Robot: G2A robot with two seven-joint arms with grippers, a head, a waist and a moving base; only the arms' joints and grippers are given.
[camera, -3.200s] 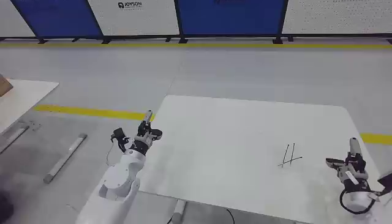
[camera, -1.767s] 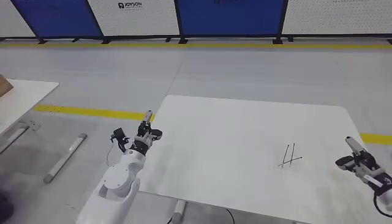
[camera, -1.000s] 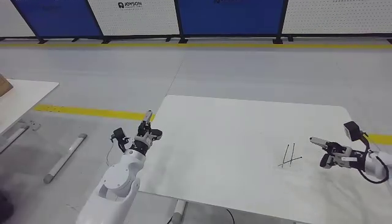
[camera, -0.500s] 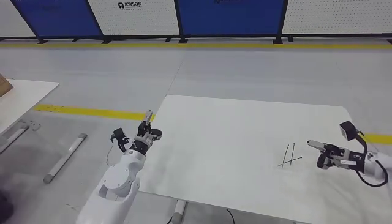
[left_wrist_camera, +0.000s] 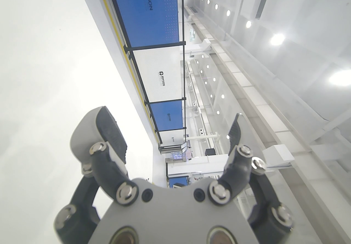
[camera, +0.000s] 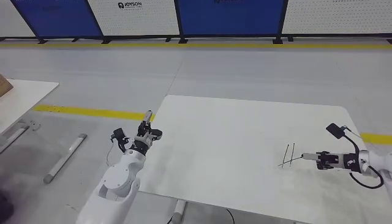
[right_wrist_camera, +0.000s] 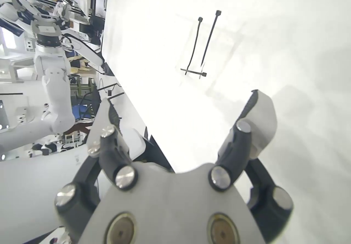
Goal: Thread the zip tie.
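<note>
Three thin black zip ties (camera: 290, 155) lie on the white table (camera: 233, 144) near its right side; two run side by side and a third one crosses their ends. In the right wrist view the zip ties (right_wrist_camera: 201, 44) lie a short way ahead of my right gripper (right_wrist_camera: 182, 112), which is open and empty. From above, my right gripper (camera: 306, 156) lies low over the table just right of the ties, pointing at them. My left gripper (camera: 148, 119) stands at the table's left edge, open and empty, as the left gripper (left_wrist_camera: 175, 129) in its own view.
The table's right edge (right_wrist_camera: 131, 102) runs close beside the right gripper. Blue and white partition panels (camera: 196, 7) stand far behind the table. A second table corner (camera: 24, 98) lies far left across the floor.
My right arm has swung from the table's right front corner inward to the left, turning its gripper toward the zip ties and closing in on them. The left arm has stayed still.
</note>
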